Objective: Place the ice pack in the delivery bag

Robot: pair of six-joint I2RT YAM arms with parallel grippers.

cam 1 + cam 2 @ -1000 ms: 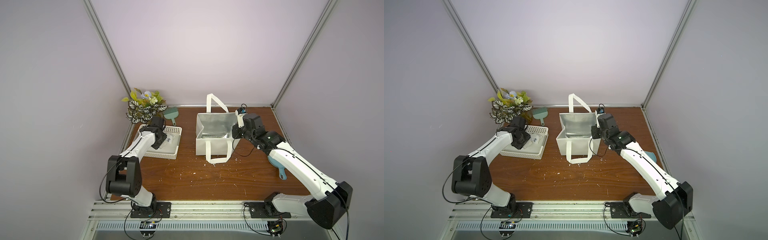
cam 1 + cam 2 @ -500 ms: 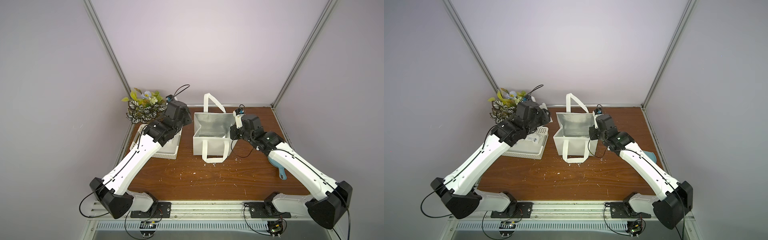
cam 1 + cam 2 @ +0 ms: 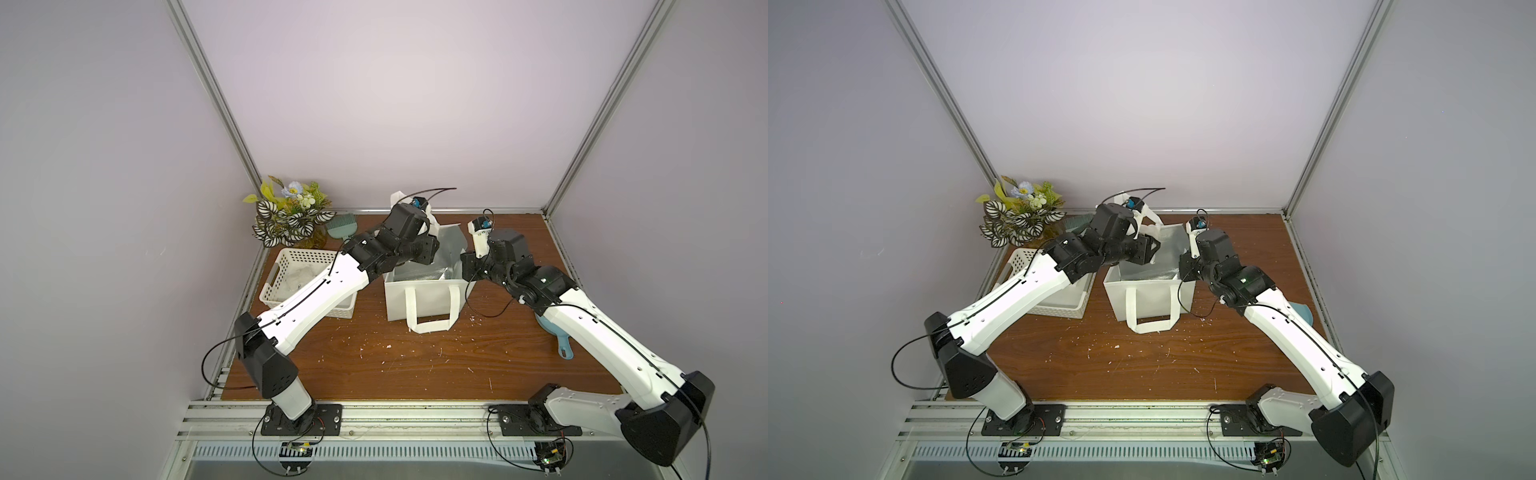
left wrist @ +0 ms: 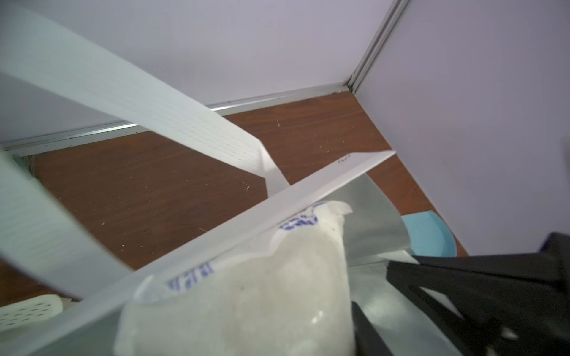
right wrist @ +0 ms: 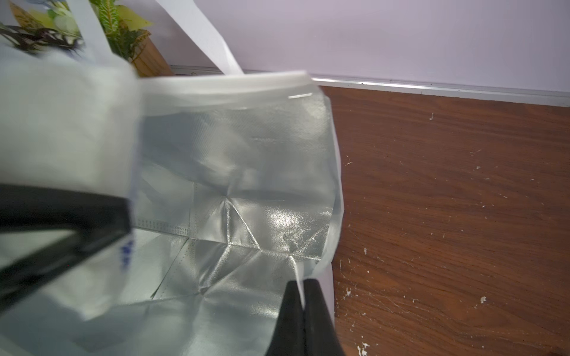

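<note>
- No word, brand or number can be read in full in any view.
- The ice pack (image 4: 246,292) carries blue print (image 4: 298,222) in two short blocks along its sealed edge. In the left wrist view the characters are blurred and partly cut off by the bag's white rim, so none can be made out.
- In the right wrist view the pack shows a short strip of blue print (image 5: 127,252), too smeared to read.
- The delivery bag (image 3: 419,291) stands toward 12 o'clock from the middle of the table (image 3: 415,365). It has a small dark scribble (image 4: 343,159) on its rim; whether it is a letter cannot be told.
</note>
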